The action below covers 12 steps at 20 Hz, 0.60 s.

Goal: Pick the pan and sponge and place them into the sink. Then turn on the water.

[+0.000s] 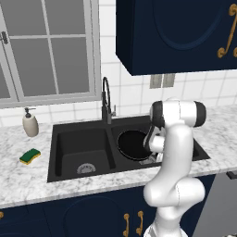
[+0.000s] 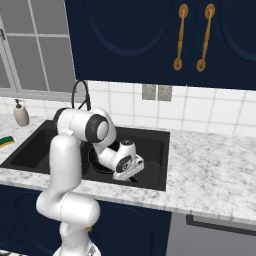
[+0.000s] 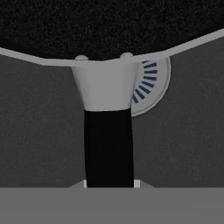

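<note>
So the pan (image 1: pixel 133 144) is down in the right basin of the sink (image 1: pixel 83 152), and the gripper (image 2: pixel 131 170) has its fingers clamped shut on the pan's black handle (image 3: pixel 108 148); the hand view shows the round drain (image 3: pixel 151 85) just under the rim. Looks like step 1 is nearly wrapped up: the pan is placed but not let go. The sponge (image 1: pixel 30 156) sits on the counter (image 1: pixel 28 178) near the sink's left edge, in front of the soap bottle (image 1: pixel 30 122). My guess for next: open up, lift clear, then swing left for the sponge. The tap (image 1: pixel 107 104) comes last.
</note>
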Available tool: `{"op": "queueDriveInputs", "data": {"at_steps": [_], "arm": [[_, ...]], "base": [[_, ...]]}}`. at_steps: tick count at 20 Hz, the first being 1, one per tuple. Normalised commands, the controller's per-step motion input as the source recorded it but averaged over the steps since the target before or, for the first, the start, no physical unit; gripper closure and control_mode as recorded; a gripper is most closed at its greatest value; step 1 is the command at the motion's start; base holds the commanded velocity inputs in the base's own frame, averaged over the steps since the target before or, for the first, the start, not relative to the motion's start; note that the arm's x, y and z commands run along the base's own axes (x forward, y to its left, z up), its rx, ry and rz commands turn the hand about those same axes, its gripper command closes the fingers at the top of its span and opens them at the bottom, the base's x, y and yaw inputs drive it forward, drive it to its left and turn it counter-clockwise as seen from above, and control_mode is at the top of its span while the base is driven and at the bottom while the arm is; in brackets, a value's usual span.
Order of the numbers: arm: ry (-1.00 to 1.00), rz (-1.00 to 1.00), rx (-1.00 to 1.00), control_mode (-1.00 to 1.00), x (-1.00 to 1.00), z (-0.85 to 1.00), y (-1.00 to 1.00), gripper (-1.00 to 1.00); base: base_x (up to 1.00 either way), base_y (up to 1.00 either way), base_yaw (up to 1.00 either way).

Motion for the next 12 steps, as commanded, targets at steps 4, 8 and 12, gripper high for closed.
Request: {"op": "queueDriveInputs", "data": {"at_steps": [4,8,12], "arm": [[0.00,0.00,0.00,-1.00,0.19,-0.28,0.00,1.00],[-0.02,0.00,0.00,-1.00,0.30,-0.17,0.00,1.00],[-0.01,0.00,0.00,-1.00,0.42,-0.19,0.00,1.00]], "base": [[0.00,0.00,0.00],[0.00,0.00,0.00],[0.00,0.00,0.00]]}}
